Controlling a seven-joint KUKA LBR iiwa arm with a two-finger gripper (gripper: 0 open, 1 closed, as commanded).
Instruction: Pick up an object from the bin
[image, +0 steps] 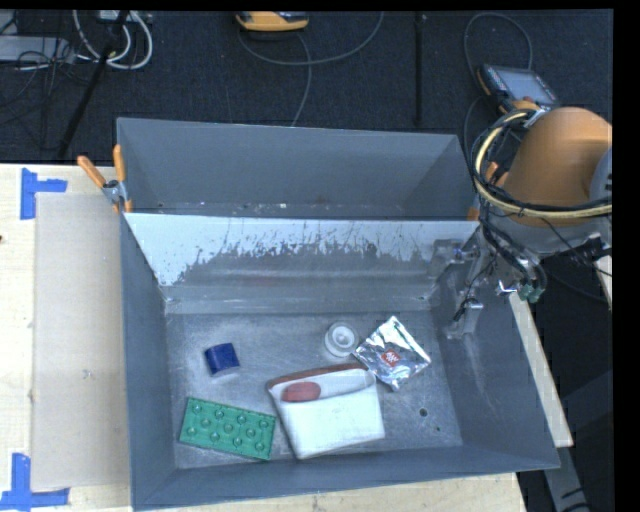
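The crumpled silver foil packet (393, 352) lies on the floor of the bin (300, 190), right of centre. It is the thing nearest my claw (463, 308), which hangs by the right wall; I cannot tell whether the claw is apart or together. A small white cap (341, 339) sits just beside the packet, with a white tray (330, 418) below. I'd centre over the packet's bulk, clear of cap and wall, and close gently, since foil likely slips.

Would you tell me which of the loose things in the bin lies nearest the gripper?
The crumpled silver foil packet: it lies farthest right, closest to the gripper; even the white cap beside it sits further left.
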